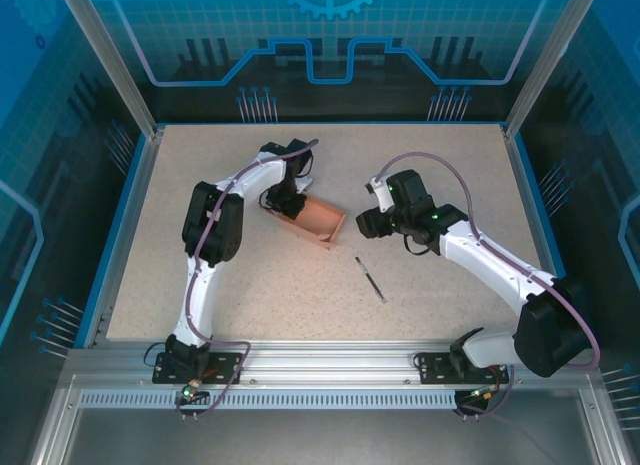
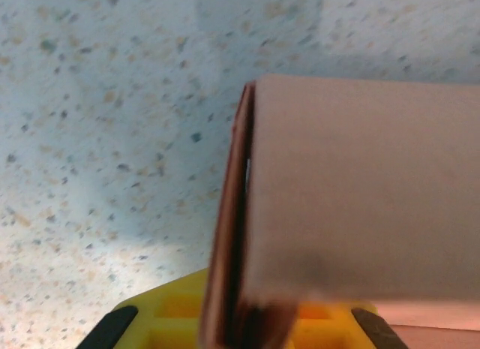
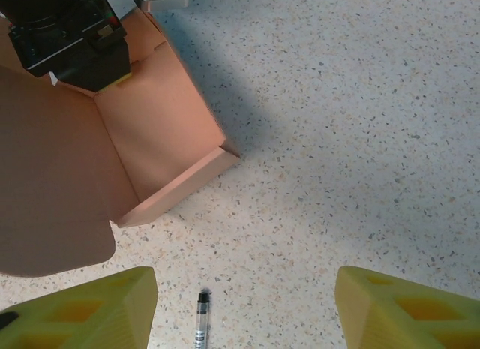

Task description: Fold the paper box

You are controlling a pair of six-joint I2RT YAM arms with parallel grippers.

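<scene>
**A:** From above, where is the paper box (image 1: 312,223)?

**B:** It sits on the bench (image 1: 250,285) as a shallow pink tray, between the two arms. The left pincer (image 1: 290,203) is down at one end wall of it. The right pincer (image 1: 368,223) hangs just beside the other end, apart from the card.

**A:** Anything else close by?

**B:** A thin dark stick (image 1: 370,279) lies flat on the bench, on the near side of the right pincer and clear of the box.

**A:** And the left wrist view?

**B:** A wall of the paper box (image 2: 360,191) stands on edge right in front of the left pincer (image 2: 244,326). Its doubled layers run down between the yellow fingers (image 2: 165,319), one finger on either side. I cannot tell whether they pinch the card or only flank it.

**A:** The right wrist?

**B:** The right pincer (image 3: 244,304) is spread wide and grips nothing. The tip of the dark stick (image 3: 200,326) lies on the bench (image 3: 360,139) in the gap between its fingers (image 3: 82,311). The paper box (image 3: 161,131) lies ahead and to the left, not touching them. Its low wall faces the pincer, and a large flap with a rounded corner reaches toward the left-hand finger. The left pincer (image 3: 71,41), black, sits at the box's far corner.
</scene>
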